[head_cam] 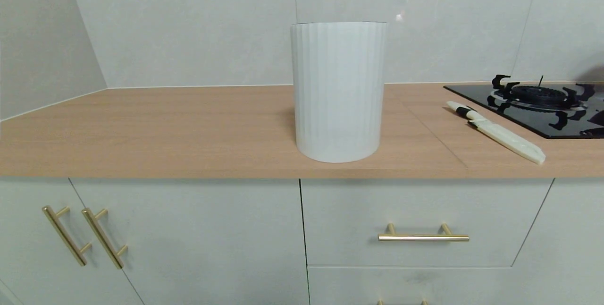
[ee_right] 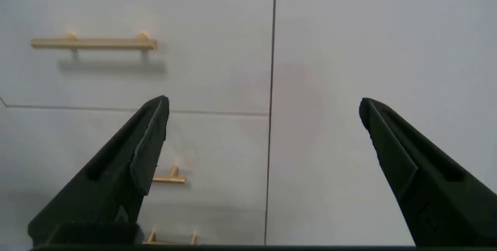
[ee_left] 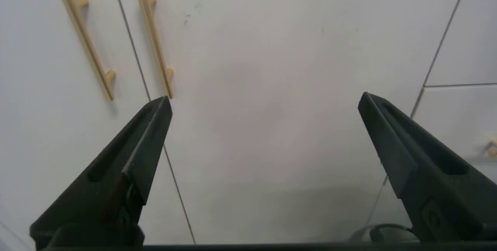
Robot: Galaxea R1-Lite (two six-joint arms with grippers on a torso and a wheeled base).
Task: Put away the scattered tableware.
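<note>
A white knife (head_cam: 495, 132) lies flat on the tabletop (head_cam: 165, 130), just beside the black hob (head_cam: 542, 102) and well apart from the tall ribbed white holder (head_cam: 338, 91) standing mid-counter. My left gripper (ee_left: 264, 99) and right gripper (ee_right: 262, 102) both hang wide open and empty, facing the cabinet fronts (ee_left: 256, 49) below. The knife looks light, stiff and slick, its pale blade possibly brittle. I judge the black-banded handle at its far end the safest place to pinch, across its narrow width.
</note>
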